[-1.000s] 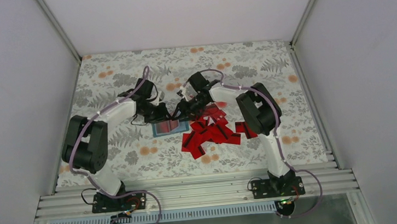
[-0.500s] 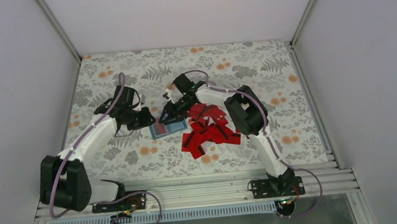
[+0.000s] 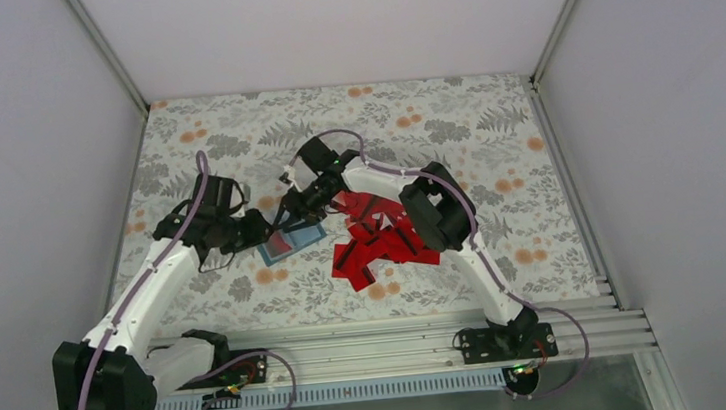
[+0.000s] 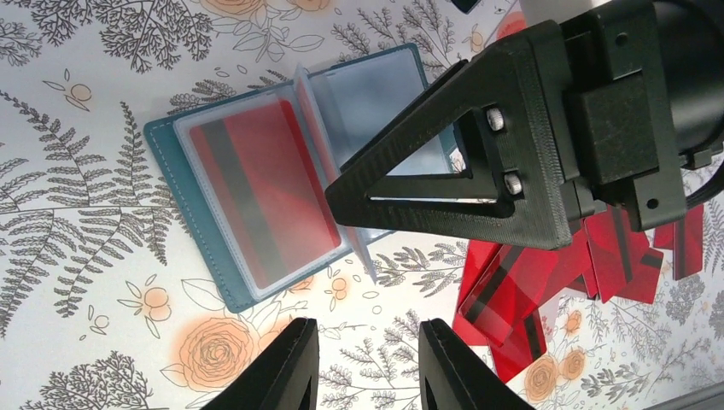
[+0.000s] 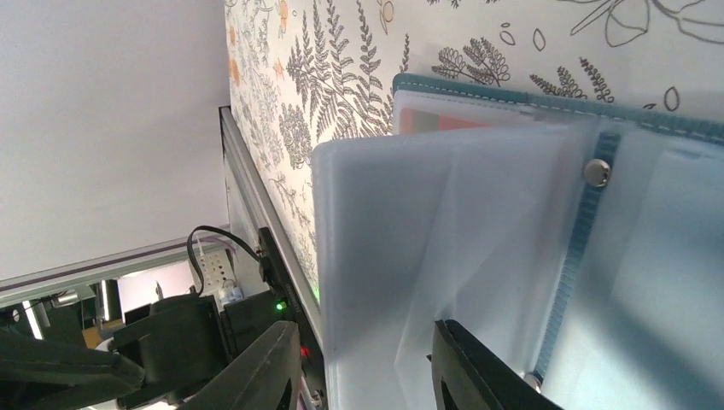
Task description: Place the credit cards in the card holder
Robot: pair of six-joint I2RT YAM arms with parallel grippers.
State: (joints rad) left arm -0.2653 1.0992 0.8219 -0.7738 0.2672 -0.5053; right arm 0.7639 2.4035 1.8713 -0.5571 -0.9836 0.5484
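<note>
One card (image 4: pixel 260 201) is seen sleeved in the card holder (image 4: pixel 189 220), a heap of credit cards (image 3: pixel 388 243) is left on the bench (image 3: pixel 492 122), and left fingers (image 4: pixel 286 376) and right fingers (image 5: pixel 256 367) are held apart.

No writing, brand, number or sign can be read in any view. The red credit cards (image 4: pixel 512 290) show only a black stripe, the card holder (image 4: pixel 192 231) only plain teal edging and clear sleeves, and the desk (image 4: pixel 77 256) cloth only printed ferns and flowers.
</note>
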